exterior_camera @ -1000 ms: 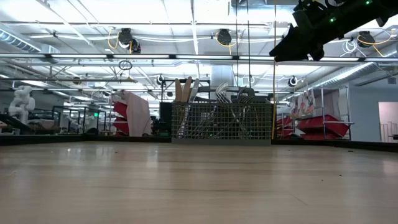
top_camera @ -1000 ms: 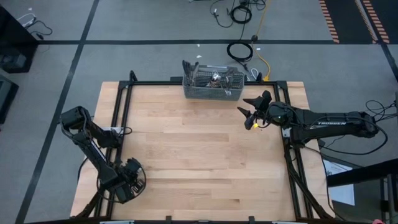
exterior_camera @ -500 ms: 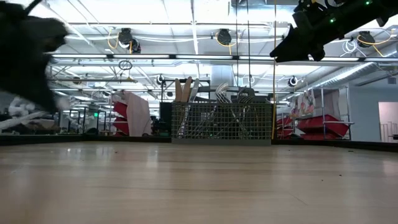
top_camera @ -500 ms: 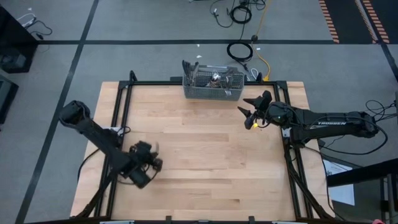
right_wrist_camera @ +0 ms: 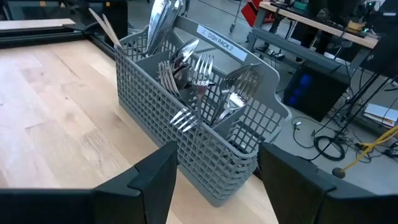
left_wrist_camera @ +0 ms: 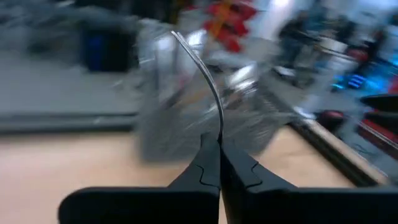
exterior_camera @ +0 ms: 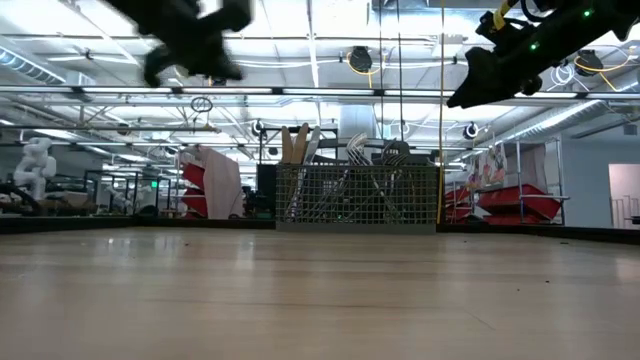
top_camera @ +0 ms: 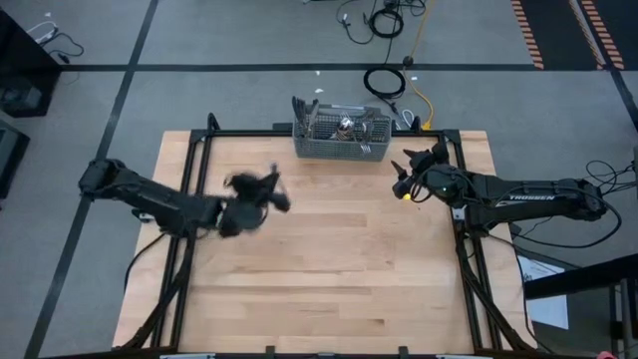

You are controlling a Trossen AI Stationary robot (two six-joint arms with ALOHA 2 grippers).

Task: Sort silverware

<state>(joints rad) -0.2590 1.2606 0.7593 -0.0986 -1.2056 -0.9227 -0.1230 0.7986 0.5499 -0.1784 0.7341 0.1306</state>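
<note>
The grey mesh basket (top_camera: pixel 341 136) stands at the table's far edge, with forks, spoons and knives (right_wrist_camera: pixel 198 74) upright inside; it also shows in the low view as the basket (exterior_camera: pixel 357 195). My left gripper (top_camera: pixel 267 193) is in the air over the table's left-middle, blurred, high in the low view as the left gripper (exterior_camera: pixel 190 40). It is shut on a slim silver piece (left_wrist_camera: pixel 205 74). My right gripper (top_camera: pixel 403 176) hovers open to the right of the basket, in the low view as the right gripper (exterior_camera: pixel 475 85), its fingers (right_wrist_camera: pixel 155 171) about half open toward the basket. My left gripper (left_wrist_camera: pixel 219 142) pinches one end of a slim, curved silver piece (left_wrist_camera: pixel 220 127) between its two shut fingertips. The piece sticks out beyond the fingers and bends away, lifted clear of the table. Whether it is a fork, spoon or knife, I cannot tell.
The wooden table top (top_camera: pixel 329 259) is bordered by a black frame (top_camera: pixel 199 150). Cables (top_camera: pixel 384 82) lie on the floor beyond the far edge. Papers (top_camera: pixel 543 289) sit off the right side.
My left arm has swung fast from the table's near-left corner up and toward the far edge, ending left of the basket. My right gripper has shifted a little toward the far edge.
</note>
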